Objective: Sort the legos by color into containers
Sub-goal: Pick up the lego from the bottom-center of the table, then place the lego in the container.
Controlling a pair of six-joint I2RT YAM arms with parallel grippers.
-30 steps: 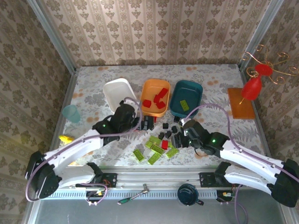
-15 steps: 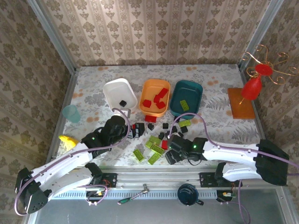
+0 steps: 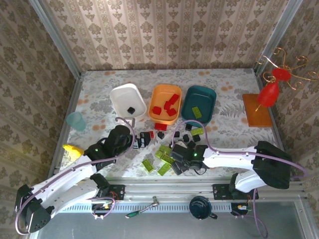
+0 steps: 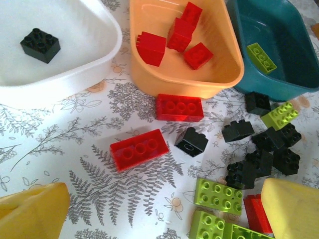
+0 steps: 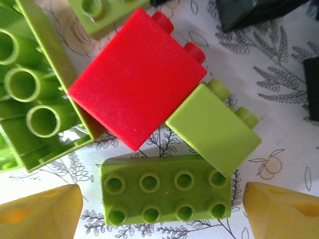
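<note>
As top cam looks down, L gripper (image 3: 143,139) and R gripper (image 3: 178,164) sit over loose legos (image 3: 164,149), near side of white tub (image 3: 122,97), orange tub (image 3: 159,94) and teal tub (image 3: 202,97).
L wrist: jaws spread, nothing btwn. Black brick (image 4: 40,45) in white tub, red bricks (image 4: 174,35) in orange, lime brick (image 4: 261,56) in teal.
R wrist: jaws spread either side of lime 2x4 (image 5: 167,191), not touching.

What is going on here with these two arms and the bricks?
Two arms are sorting bricks by colour into three tubs. The white tub holds one black brick, the orange tub red bricks, the teal tub one green brick. Most lie loose on the table. The left gripper hangs open above them, empty. The right gripper is open, low over a flat green brick, not gripping it.
</note>
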